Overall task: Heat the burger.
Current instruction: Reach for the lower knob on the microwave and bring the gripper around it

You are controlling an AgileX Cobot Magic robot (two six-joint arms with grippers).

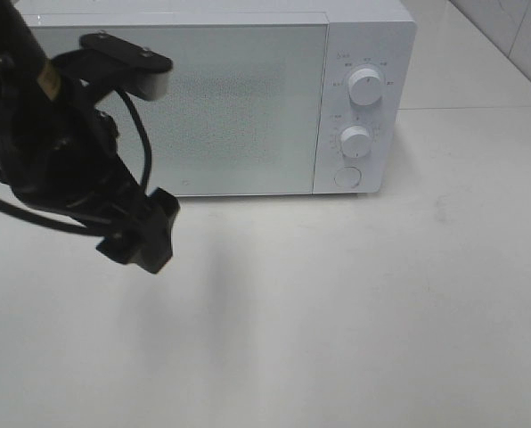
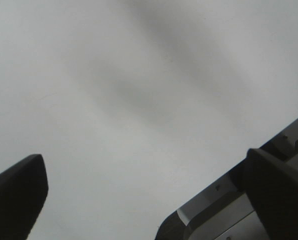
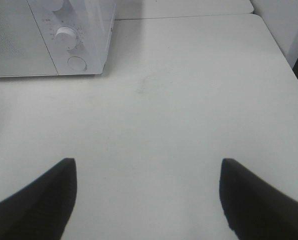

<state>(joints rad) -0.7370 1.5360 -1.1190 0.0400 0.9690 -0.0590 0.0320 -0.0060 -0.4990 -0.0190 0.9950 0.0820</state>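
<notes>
You have a plain white table [image 1: 355, 312] filling most of the high view, smooth, with a soft grey shadow near its middle. A white microwave [image 1: 221, 98] stands at the top of that frame with its frosted door shut. Two round knobs [image 1: 365, 85] sit one above the other on its right panel, with a round button [image 1: 347, 177] beneath them. Pale wall tiles [image 1: 515, 36] show in the upper right corner.

The left gripper [image 2: 144, 157] has its fingers spread wide over bare surface, with nothing between them. In the high view its black arm [image 1: 61, 152] crosses the microwave's left side.

The right gripper [image 3: 147, 162] is out of the high view. Its own camera shows the dark fingers well apart and empty above the table. That camera also gives you the table's right edge [image 3: 289, 60], which the high view cuts off.

The burger shows in none of the three views, so you cannot tell where it is.
</notes>
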